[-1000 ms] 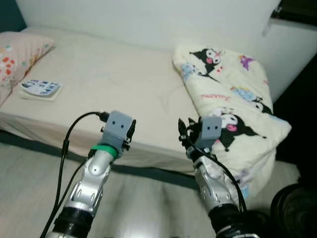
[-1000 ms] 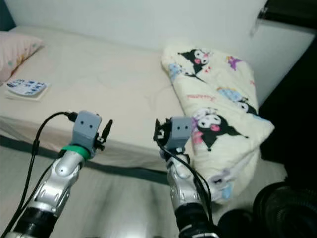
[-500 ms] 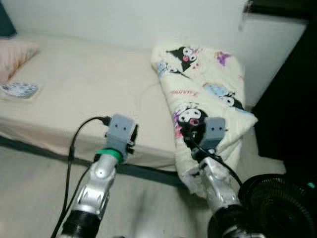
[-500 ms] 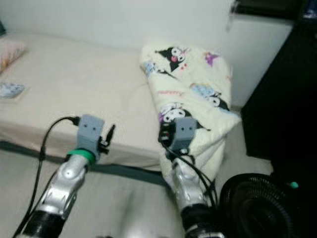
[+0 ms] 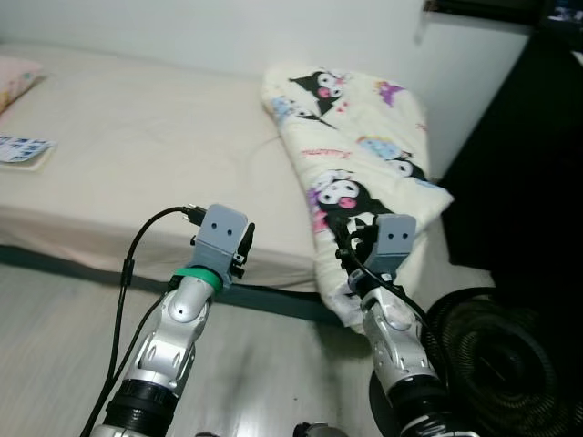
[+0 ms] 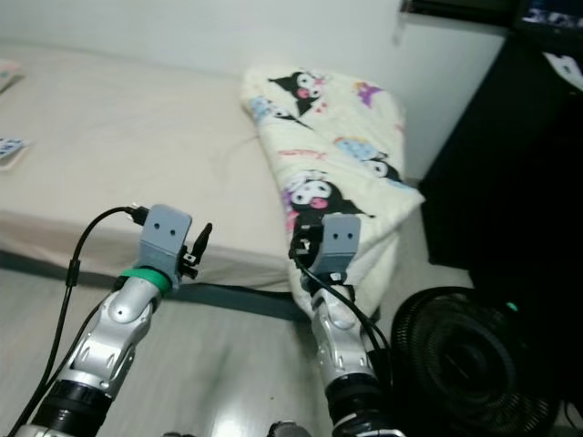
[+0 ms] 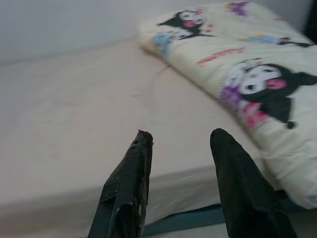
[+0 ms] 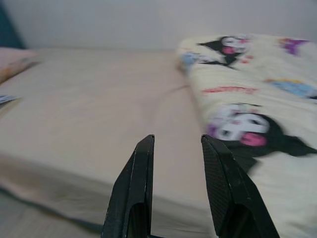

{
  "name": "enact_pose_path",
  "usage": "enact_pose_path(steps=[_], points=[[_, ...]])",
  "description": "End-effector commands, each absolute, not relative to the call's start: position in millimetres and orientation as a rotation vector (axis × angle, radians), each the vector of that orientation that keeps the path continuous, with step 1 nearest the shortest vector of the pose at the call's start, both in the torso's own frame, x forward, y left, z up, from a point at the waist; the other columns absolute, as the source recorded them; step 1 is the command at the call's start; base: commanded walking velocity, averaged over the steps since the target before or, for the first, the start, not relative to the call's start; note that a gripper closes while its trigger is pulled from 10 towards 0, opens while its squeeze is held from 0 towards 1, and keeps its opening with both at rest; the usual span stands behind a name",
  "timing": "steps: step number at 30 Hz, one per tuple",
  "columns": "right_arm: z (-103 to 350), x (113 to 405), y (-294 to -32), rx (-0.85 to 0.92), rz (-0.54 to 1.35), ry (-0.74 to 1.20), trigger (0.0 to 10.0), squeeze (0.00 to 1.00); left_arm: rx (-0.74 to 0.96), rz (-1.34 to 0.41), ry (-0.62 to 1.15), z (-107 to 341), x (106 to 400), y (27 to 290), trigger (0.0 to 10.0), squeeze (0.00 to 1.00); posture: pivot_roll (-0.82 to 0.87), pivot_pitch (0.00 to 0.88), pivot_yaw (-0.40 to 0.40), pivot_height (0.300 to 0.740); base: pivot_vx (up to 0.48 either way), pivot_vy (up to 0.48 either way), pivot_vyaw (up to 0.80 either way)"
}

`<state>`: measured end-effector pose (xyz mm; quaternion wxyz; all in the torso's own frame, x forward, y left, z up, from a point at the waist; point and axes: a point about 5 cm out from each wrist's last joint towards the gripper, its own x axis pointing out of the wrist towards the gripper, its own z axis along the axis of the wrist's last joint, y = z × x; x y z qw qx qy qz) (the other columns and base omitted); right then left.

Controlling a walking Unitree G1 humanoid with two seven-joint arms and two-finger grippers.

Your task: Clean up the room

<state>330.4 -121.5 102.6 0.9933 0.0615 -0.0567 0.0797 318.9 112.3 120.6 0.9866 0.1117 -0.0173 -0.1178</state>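
Observation:
A cream blanket [image 5: 360, 155] printed with black cartoon figures lies folded at the right end of the bed [image 5: 137, 173], its lower end hanging over the bed's front edge. A small booklet [image 5: 23, 150] lies on the sheet at the far left. Both arms are raised in front of the bed. My left gripper [image 5: 246, 241] is open and holds nothing; in its wrist view the left gripper [image 7: 182, 133] faces the sheet and the blanket [image 7: 257, 79]. My right gripper [image 5: 346, 238] is open just before the hanging blanket, and the right gripper [image 8: 177, 138] is empty too.
A black round fan [image 5: 496, 360] stands on the floor at the lower right, close to my right arm. A tall black cabinet [image 5: 528, 155] fills the right side. A pink pillow [image 5: 16, 73] lies at the bed's far left. Pale wooden floor [image 5: 55, 328] runs along the bed.
The camera has swung to the right: bed and blanket have slid left in the picture, and the fan and black cabinet have come in. Both arms keep their pose with open fingers.

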Motion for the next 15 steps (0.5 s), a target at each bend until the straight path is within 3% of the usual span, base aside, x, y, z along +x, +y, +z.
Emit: enact_pose_path(steps=[1, 15], points=[[98.5, 329.3, -123.8, 0.134, 0.149, -0.096, 10.0, 0.00, 0.223, -0.248, -0.022, 117.3, 316.9, 110.9, 10.0, 0.00, 0.06, 0.017, 0.017, 0.740, 0.000, 0.000, 0.00], [98.1, 329.9, -126.2, 0.140, 0.139, -0.092, 10.0, 0.00, 0.208, -0.263, -0.028, 118.6, 316.6, 107.8, 10.0, 0.00, 0.06, 0.016, 0.017, 0.740, 0.000, 0.000, -0.80]])
